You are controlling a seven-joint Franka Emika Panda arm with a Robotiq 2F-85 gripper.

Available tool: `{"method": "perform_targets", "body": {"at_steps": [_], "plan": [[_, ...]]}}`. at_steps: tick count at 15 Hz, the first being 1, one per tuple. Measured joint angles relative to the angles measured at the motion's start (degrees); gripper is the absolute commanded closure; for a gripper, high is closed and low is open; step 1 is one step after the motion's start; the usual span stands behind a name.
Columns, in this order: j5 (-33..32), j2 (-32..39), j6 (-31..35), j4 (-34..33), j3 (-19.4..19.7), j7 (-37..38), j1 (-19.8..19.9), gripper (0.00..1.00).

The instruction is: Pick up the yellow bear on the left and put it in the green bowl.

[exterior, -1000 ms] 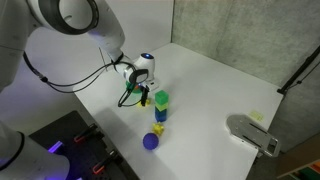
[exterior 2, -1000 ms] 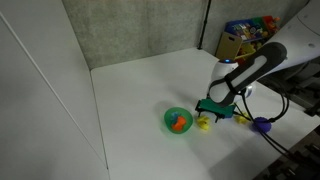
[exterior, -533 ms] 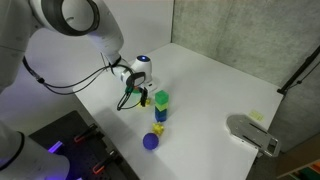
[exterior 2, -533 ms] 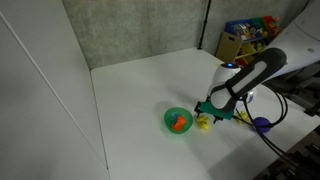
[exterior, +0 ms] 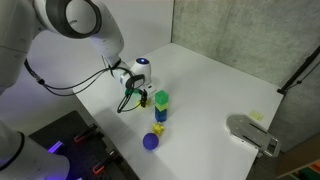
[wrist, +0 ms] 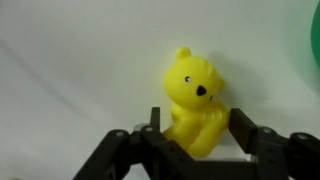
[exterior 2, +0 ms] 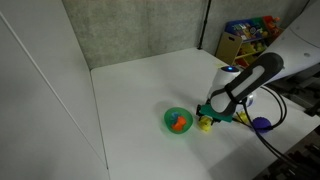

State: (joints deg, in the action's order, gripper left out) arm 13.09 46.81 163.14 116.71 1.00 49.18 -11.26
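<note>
The yellow bear (wrist: 195,100) lies on its back on the white table, face toward the wrist camera. My gripper (wrist: 197,120) has a finger on each side of its body, and it is still closing on the bear. In an exterior view the bear (exterior 2: 204,123) rests on the table just right of the green bowl (exterior 2: 167,118), under my gripper (exterior 2: 209,113). The bowl holds an orange object. A green edge of the bowl (wrist: 313,40) shows at the right of the wrist view. From the opposite side my gripper (exterior: 137,93) partly hides the bear.
A stack with a green cube (exterior: 161,98) over yellow and blue blocks stands close beside the gripper. A blue ball (exterior: 150,141) lies nearer the table's edge. A grey device (exterior: 253,133) sits at the table's right edge. A box of toys (exterior 2: 245,38) stands behind the table.
The arm has sunk slightly toward the table. The jaws, wide a moment ago, are coming in toward the bear's sides.
</note>
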Motion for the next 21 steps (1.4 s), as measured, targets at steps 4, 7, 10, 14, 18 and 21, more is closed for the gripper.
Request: {"method": "perform_targets", "body": {"at_steps": [4,7,10,14,18,21], "plan": [[0.0,-0.25,0.0,-0.05,0.14,-0.1,-0.07,0.71],[-0.01,-2.17,0.0,-0.03,1.42,-0.1,-1.3,0.76],[-0.26,-5.69,-0.22,0.08,3.71,-0.04,-4.06,0.77],[-2.13,-10.29,-0.45,0.37,6.77,0.77,-8.53,0.79],[-3.96,-13.46,-1.6,0.52,6.28,0.87,-10.98,0.81],[-5.14,-14.31,-2.7,0.52,4.67,0.86,-12.08,0.81]]}}
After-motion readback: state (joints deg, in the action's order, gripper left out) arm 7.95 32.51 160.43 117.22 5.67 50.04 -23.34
